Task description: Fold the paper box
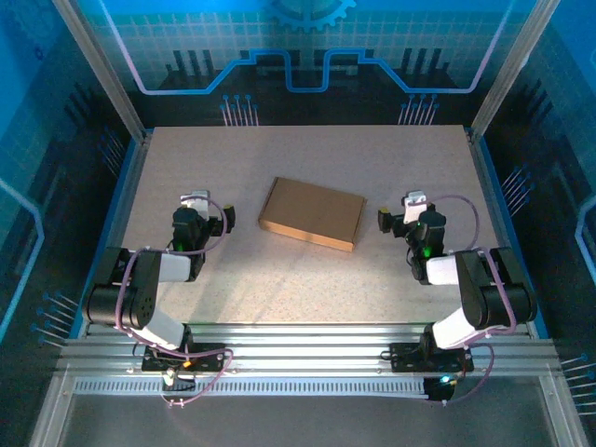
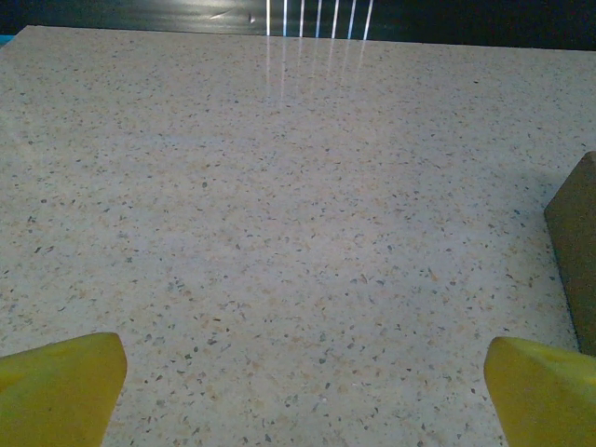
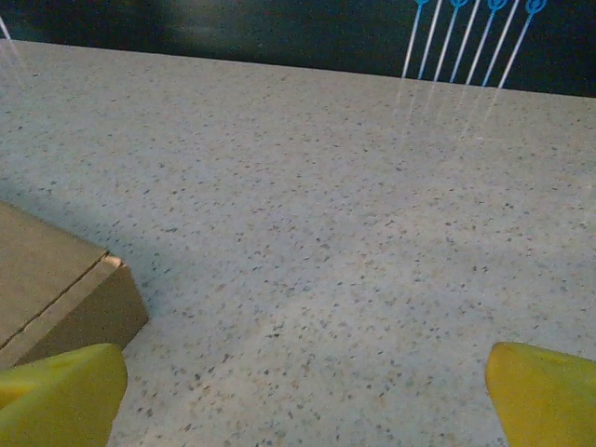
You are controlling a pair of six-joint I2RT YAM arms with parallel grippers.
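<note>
Top view: shallow brown box lying closed, slightly skewed, at mid-tabletop, between left tool and right tool, touching neither.

Left wrist: left tool spread wide, holding nothing. Box corner noted at right edge, resting on speckled tabletop.

Right wrist: right tool likewise wide and empty. Box at lower left, beside left finger; contact not determinable.
</note>
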